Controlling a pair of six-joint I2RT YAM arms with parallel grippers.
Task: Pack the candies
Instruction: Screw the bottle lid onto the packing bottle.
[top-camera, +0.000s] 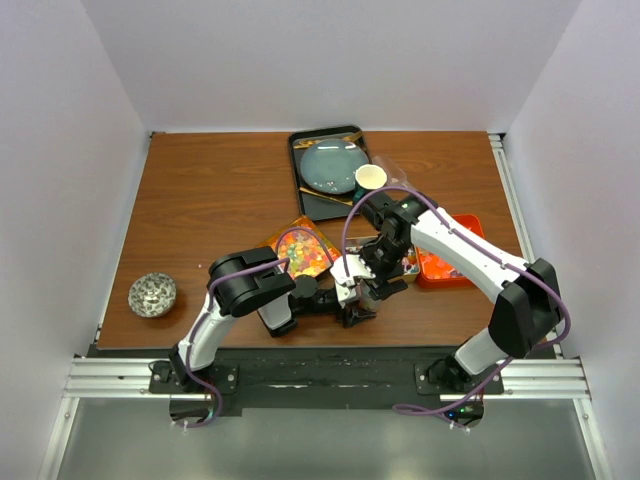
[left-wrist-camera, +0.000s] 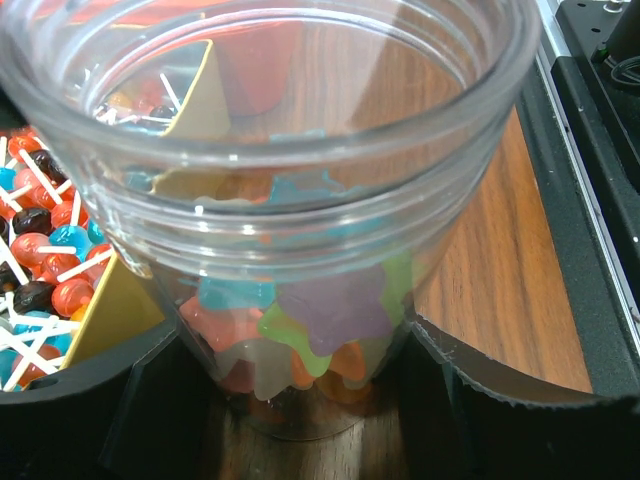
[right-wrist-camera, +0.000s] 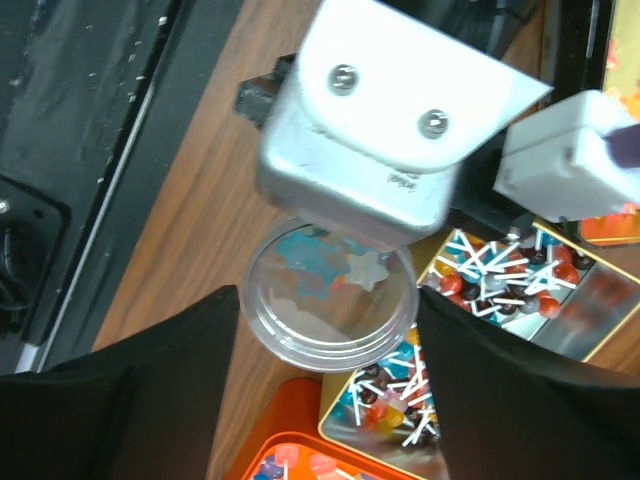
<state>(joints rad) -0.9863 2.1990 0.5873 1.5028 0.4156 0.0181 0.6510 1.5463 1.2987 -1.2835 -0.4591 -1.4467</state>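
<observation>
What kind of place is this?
Most likely a robot test booth in a lab: plain white walls box in a wooden table, a left arm and right arm are mounted on a metal rail at its near edge, and the work is a jar of candies.
</observation>
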